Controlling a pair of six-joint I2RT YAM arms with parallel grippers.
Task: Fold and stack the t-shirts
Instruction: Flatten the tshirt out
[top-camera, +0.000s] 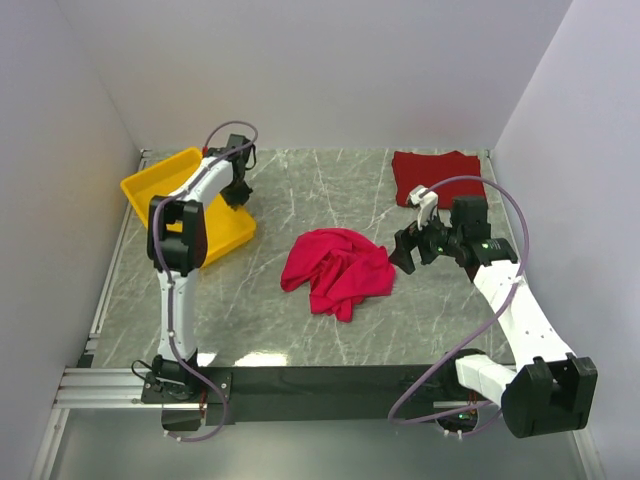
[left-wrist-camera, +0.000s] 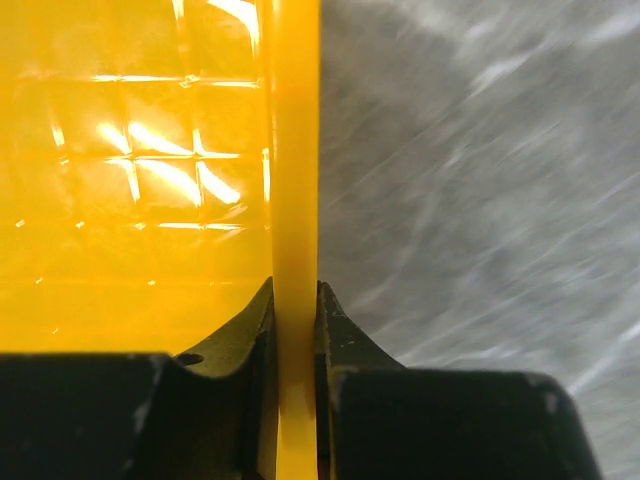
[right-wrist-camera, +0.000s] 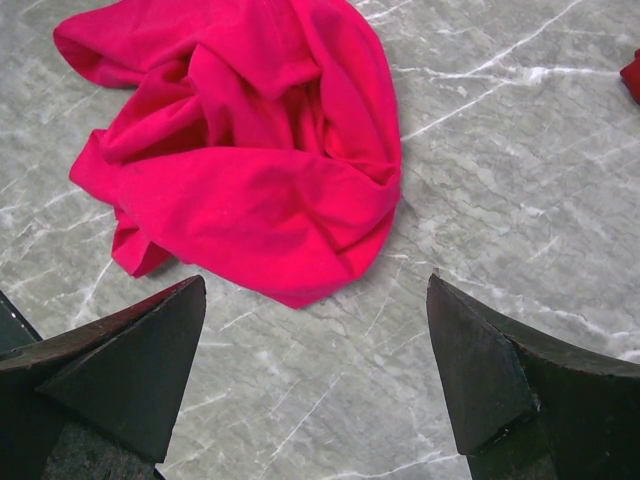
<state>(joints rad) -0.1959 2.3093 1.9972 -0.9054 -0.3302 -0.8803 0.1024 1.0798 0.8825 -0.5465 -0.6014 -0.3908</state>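
Lying crumpled, the crimson t-shirt (right-wrist-camera: 250, 170) sits just beyond the right jaws.

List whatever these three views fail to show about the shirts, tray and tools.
Crimson shirt: crumpled; its own folds hide neck label and sleeves, top and right wrist views.
Maroon shirt: right wrist view's right edge cuts it to a sliver; top view too small to count folds.
Yellow tray: left wrist view's edges crop it; table beside it blurred.
Left tool: in top view its own arm hides the fingertips.
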